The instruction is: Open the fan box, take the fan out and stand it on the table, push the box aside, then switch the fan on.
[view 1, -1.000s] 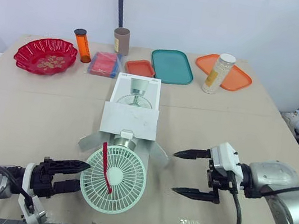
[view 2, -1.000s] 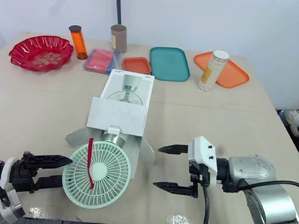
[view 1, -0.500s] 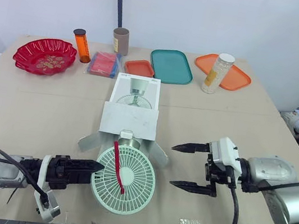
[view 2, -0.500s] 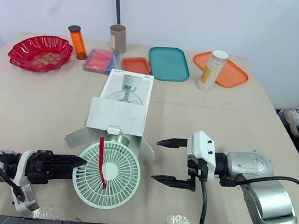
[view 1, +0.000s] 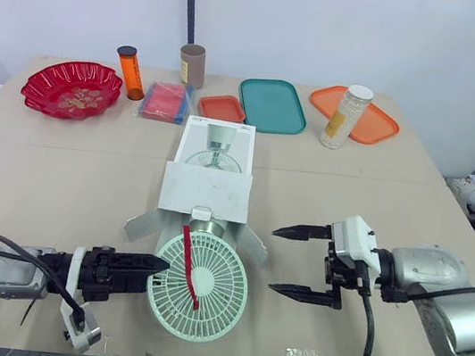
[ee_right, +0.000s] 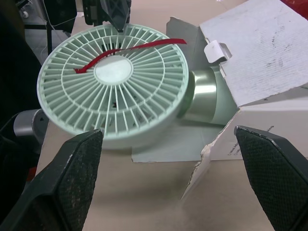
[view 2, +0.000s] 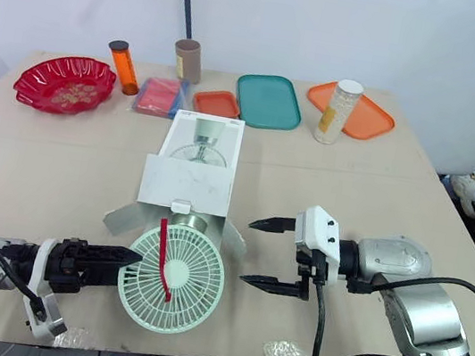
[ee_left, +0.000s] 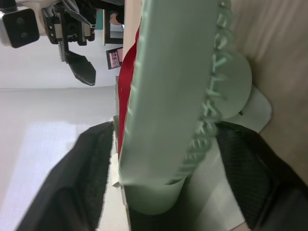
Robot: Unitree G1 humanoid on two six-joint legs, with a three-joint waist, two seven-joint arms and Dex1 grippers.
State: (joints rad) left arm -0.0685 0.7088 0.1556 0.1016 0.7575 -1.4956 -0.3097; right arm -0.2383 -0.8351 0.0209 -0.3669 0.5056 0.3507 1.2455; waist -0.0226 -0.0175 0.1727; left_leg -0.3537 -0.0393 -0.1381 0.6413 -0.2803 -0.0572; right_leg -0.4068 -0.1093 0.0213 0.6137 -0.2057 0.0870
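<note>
My left claw (view 1: 153, 271) is open around the left rim of the fan's head. One finger sits over the front grille and the other under the back. In the left wrist view both stand wide apart either side of the rim, so the claw is open and not closed on it.

My right claw (view 1: 273, 259) is wide open and empty, fingers (ee_right: 79, 178) spread far apart. It hangs just right of the fan head and the box's right flap, touching neither.

Fan: pale green, head out of the box (view 1: 206, 189), lying tilted with the grille facing up and toward the near edge of the desk (view 1: 57, 177), about the middle of that edge. A red ribbon (view 1: 189, 259) lies across the grille. The neck runs back into the box's open mouth; the base is hidden, so I can't tell how far in it is.

Box: white, mid desk, open end toward the near edge, side flaps splayed either side of the fan's neck.

Along the far edge, from the far left corner:
- red bowl (view 1: 73, 89)
- orange bottle (view 1: 130, 72)
- brown tube (view 1: 192, 64)
- pink packet (view 1: 166, 101)
- small orange tray (view 1: 223, 106)
- teal tray (view 1: 272, 105)
- orange tray (view 1: 372, 118), with a white-capped jar (view 1: 348, 116) at its left side
</note>
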